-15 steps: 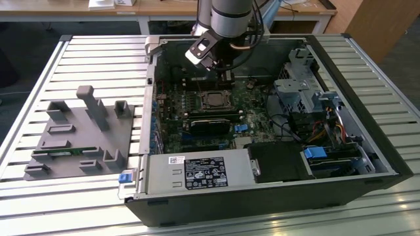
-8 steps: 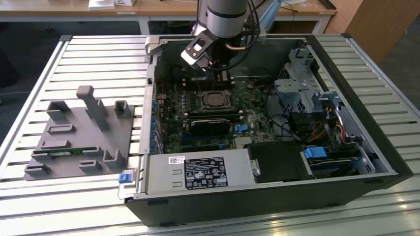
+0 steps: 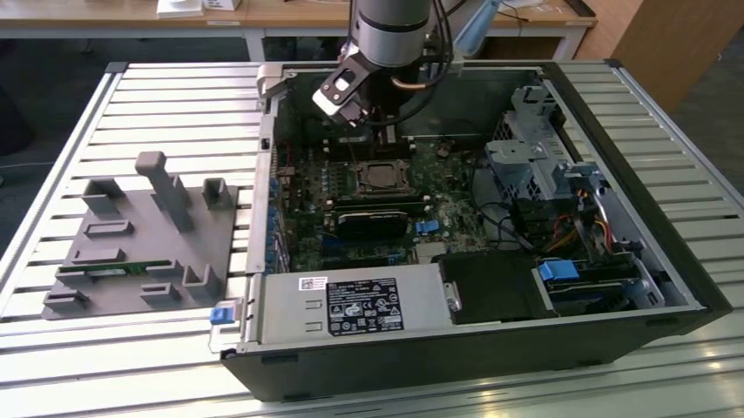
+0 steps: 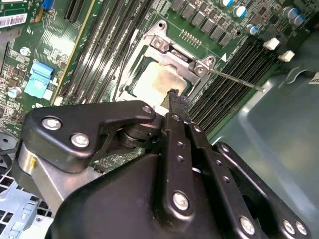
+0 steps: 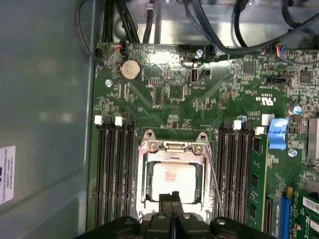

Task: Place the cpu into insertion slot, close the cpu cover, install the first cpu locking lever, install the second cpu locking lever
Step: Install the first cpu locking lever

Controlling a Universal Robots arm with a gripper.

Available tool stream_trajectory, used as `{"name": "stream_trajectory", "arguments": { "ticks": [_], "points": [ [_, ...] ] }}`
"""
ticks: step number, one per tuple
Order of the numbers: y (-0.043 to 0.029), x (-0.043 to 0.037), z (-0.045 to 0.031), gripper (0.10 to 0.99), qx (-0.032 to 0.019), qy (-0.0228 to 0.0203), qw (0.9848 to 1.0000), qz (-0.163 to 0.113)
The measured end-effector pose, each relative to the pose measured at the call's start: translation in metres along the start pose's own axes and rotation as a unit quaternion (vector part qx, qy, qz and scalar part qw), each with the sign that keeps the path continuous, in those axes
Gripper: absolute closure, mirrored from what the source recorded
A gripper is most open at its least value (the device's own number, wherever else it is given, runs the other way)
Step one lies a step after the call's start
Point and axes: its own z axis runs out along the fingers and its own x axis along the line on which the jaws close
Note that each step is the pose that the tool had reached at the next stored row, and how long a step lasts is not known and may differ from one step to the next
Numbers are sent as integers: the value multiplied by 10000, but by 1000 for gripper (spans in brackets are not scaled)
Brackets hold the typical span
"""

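Observation:
The cpu (image 5: 173, 179) lies in the insertion slot (image 5: 144, 196) on the green motherboard, its beige metal face showing through the cut-out of the cpu cover (image 5: 202, 172). The silvery cover lies flat over it. A thin wire locking lever (image 5: 215, 184) stands off one side of the socket, slanting outward; the same lever (image 4: 234, 79) appears in the second wrist view. My gripper (image 5: 172, 197) hangs just above the socket's edge with its black fingers pressed together and nothing between them. In the exterior view the gripper (image 3: 388, 138) hovers over the socket (image 3: 378, 177).
Long black memory slots (image 5: 114, 169) flank the socket on both sides. The case wall (image 5: 45, 99) rises close by, and cables (image 5: 219, 30) run along the board's edge. A power supply (image 3: 348, 306) and drive cage (image 3: 535, 165) fill the case. A grey fixture (image 3: 139, 239) sits outside on the slatted table.

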Motion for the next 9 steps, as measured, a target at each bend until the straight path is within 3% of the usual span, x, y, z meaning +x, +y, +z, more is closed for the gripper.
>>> {"name": "stream_trajectory", "arguments": {
  "ticks": [3,9],
  "points": [
    [0,1,-21,980,-1,1,10000,-1],
    [1,8,-135,980,3,1,10000,0]
  ]
}}
